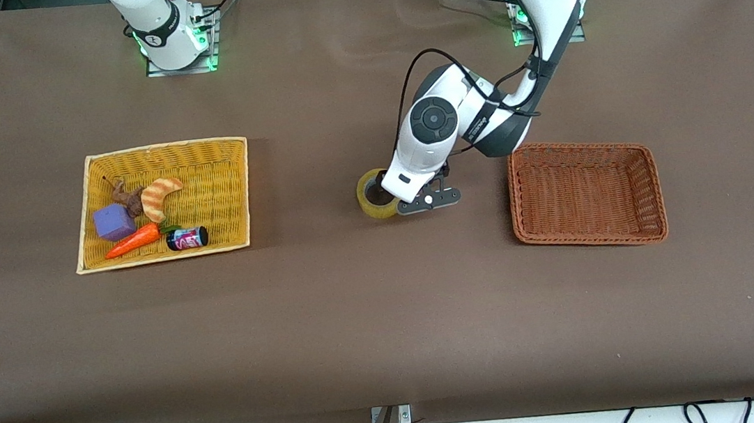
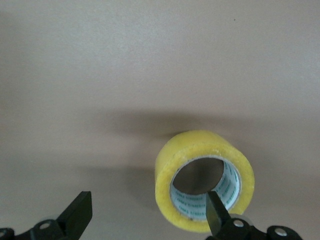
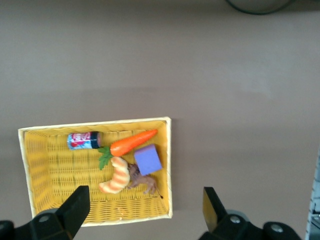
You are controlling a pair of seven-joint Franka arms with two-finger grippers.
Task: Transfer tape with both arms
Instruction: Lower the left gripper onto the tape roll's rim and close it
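Tape (image 1: 376, 195) on its side mid-table, between two baskets | left gripper (image 2: 145, 220) open above the tape, no finger inside the core yet | empty basket (image 1: 585, 192) toward the left arm's end | basket (image 1: 163, 203) toward the right arm's end holds carrot (image 1: 133, 241), croissant (image 1: 162, 196), block (image 1: 114, 221), bottle (image 1: 187, 238) | right gripper (image 3: 145, 212) high over that basket.

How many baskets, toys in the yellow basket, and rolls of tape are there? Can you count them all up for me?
Baskets: 2, the yellow basket and the brown basket.
Toys in the yellow one: 5, croissant, purple cube, carrot, small bottle, brown toy.
Tape: 1.
Total: 8.
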